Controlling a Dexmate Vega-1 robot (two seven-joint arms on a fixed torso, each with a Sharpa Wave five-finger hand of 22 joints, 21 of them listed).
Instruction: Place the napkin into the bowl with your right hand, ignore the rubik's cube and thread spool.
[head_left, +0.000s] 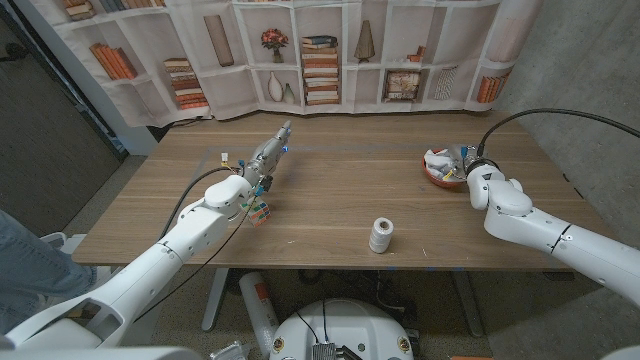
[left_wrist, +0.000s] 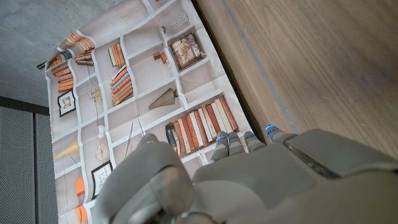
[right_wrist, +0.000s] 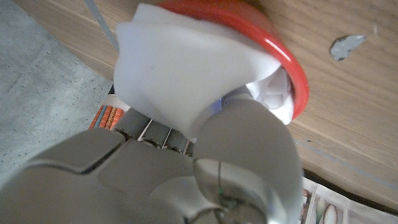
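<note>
A plain wooden table (head_left: 340, 200) with a warm brown grain is seen from the head view, and behind its far edge a printed bookshelf backdrop (head_left: 300, 55) is hung, with books, vases and a flower pot pictured on it. Grey concrete-looking wall is visible to the right, and a dark panel to the left. At the table's right side the red bowl (head_left: 440, 176) is set, and the white napkin (right_wrist: 180, 68) is draped in and over its rim, with the right hand (head_left: 474, 166) right at the bowl; its fingers are pressed up against the napkin, though whether it's really gripped can't be told. The left hand (head_left: 268, 155) is held up over the left middle of the table, fingers stretched straight and together, nothing held. The rubik's cube (head_left: 259, 210) is tucked just under the left forearm, and the thread spool (head_left: 381, 235) is stood upright near the front edge, well apart from the bowl.
</note>
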